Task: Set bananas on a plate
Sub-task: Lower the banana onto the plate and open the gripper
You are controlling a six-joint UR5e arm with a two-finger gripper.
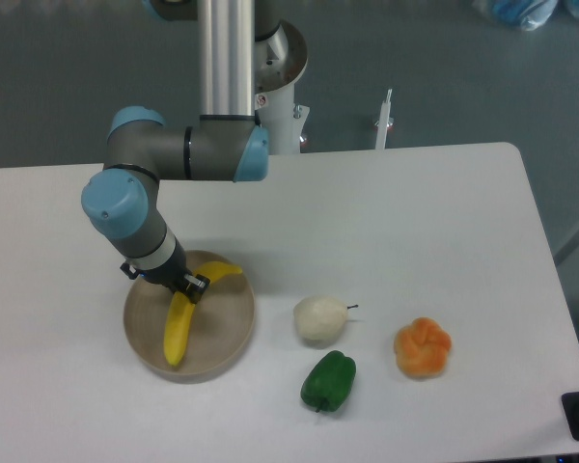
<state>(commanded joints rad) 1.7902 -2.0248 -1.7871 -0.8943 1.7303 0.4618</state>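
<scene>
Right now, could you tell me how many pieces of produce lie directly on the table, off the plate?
3: whitish pear-like fruit centre, green pepper just below it, orange lumpy fruit to the right. None appears hidden.

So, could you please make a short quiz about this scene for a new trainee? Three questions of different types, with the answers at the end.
1. True or false: the banana lies on the plate.
2. Multiple choice: which item sits nearest the white round fruit? A) the green pepper B) the plate C) the orange fruit
3. Fill in: the gripper is over the ____ half of the table, as the camera sees it.

Key
1. True; most of it rests inside the rim.
2. A; the pepper is just below it in the picture.
3. Left; whether its fingers are open cannot be told.
</scene>
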